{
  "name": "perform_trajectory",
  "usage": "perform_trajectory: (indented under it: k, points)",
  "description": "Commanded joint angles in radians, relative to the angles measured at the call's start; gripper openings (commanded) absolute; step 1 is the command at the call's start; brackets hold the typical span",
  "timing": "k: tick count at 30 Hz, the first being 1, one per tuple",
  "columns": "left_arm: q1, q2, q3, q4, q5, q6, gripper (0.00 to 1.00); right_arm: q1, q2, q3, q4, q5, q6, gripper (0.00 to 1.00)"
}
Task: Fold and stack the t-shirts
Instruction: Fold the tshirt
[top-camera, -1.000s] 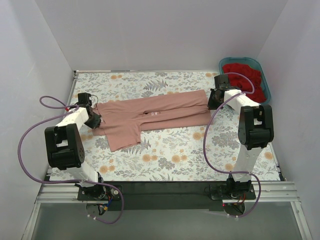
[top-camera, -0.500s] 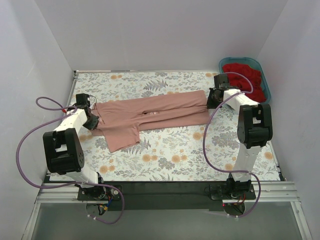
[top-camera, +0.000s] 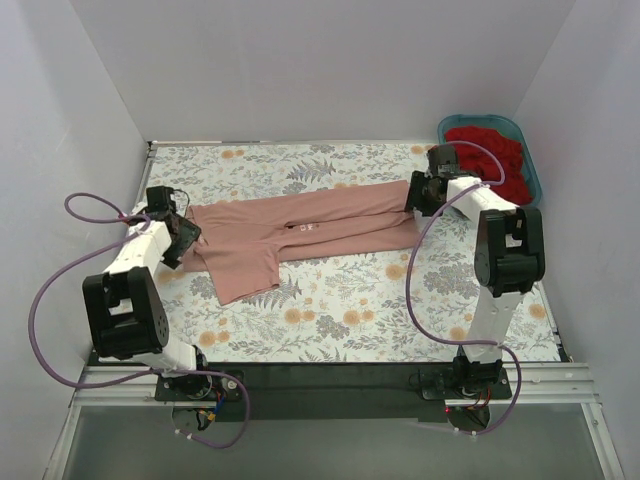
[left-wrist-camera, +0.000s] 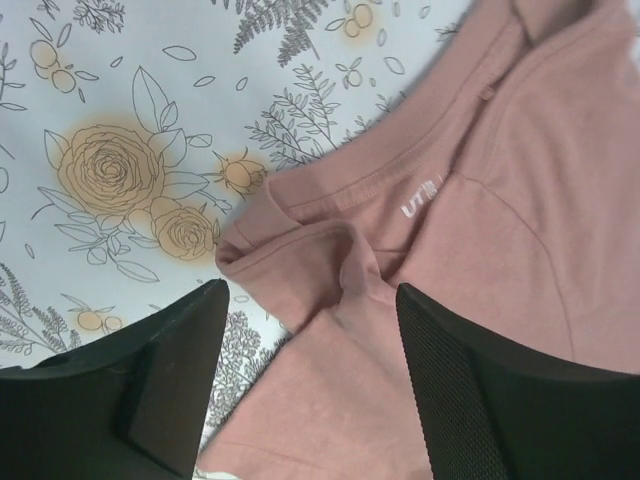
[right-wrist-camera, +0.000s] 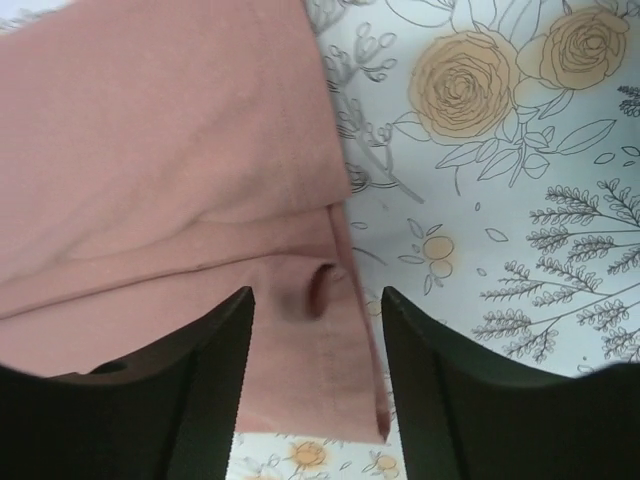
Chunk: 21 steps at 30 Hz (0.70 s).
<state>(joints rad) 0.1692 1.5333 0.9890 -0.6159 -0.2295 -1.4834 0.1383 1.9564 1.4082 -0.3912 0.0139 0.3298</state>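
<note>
Top external view: the salmon-pink t-shirt (top-camera: 300, 228) lies in a long strip across the floral-clothed worktop (top-camera: 350, 310). The red t-shirt (top-camera: 488, 152) sits bunched in the teal tub (top-camera: 531, 178). Being soft, light and limp, the pink one probably wants pinching at both ends. Only the wrist views show the left claw (left-wrist-camera: 312, 300) and right claw (right-wrist-camera: 318, 300) open, each straddling puckered cloth.

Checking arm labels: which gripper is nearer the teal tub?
Right. The right gripper is at the end of the pink t-shirt beside the teal tub; the left gripper is at its opposite end, far from the tub.
</note>
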Motion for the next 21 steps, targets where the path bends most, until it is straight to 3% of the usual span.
perform_trajectory:
  k: [1,3,8,13,21]
  points:
    - [0.004,-0.148,0.024,-0.027,-0.004,0.043,0.7,0.024,-0.137,0.0,0.031,-0.048,-0.012,0.62]
    - [-0.005,-0.199,-0.009,-0.03,0.022,0.086,0.86,0.064,-0.198,-0.053,0.034,-0.077,-0.012,0.65]
    - [-0.075,-0.346,-0.18,-0.067,0.166,0.08,0.88,0.235,-0.301,-0.208,0.12,-0.195,0.018,0.66]
    - [-0.202,-0.391,-0.289,-0.079,0.182,-0.004,0.8,0.408,-0.312,-0.33,0.331,-0.333,0.115,0.65]
    - [-0.243,-0.351,-0.368,-0.062,0.185,-0.057,0.69,0.606,-0.174,-0.325,0.528,-0.393,0.264,0.63]
